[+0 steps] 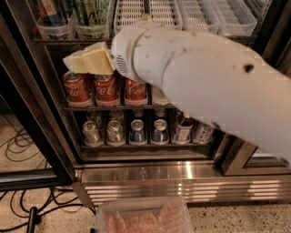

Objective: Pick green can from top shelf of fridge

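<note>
While the gripper (86,61) is hanging just below the front rail of the top shelf (50,41), the green can (93,11) is standing in a clear tub (93,31) on that shelf, just above the gripper. How far the gripper is opened cannot be told, and no can is showing in it. In my judgement the approach is calling for a rise clear of the rail, then a level entry onto the can without nudging its tub.
</note>
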You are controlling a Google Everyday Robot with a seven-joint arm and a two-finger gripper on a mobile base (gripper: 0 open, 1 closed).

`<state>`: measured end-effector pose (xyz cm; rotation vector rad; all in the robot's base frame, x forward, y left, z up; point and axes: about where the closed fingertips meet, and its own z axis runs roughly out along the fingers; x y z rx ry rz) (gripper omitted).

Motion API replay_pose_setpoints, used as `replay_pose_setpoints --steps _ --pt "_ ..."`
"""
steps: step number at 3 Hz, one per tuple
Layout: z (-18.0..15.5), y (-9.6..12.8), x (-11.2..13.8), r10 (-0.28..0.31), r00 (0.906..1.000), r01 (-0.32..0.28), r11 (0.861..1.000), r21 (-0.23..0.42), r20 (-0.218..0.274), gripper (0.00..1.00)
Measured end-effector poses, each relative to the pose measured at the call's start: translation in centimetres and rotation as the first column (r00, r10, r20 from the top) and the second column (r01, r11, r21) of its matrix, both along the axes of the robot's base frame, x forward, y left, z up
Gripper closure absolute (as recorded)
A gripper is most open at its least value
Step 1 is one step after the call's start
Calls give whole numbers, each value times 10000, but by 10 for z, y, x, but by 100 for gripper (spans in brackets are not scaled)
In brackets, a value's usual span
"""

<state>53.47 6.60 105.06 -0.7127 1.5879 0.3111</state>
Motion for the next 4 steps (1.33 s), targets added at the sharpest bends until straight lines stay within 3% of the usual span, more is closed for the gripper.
replay_pose_setpoints --steps 1,2,3,4 --pt "-1 -53 -3 -1452 9892 1431 9867 768 221 0" --pt "4 -68 -4 -1781 9834 1748 9811 829 343 0" --pt "4 -68 -4 -1778 9834 1743 9812 830 358 0" --pt "6 -53 5 -1641 9833 1541 9808 1197 790 0"
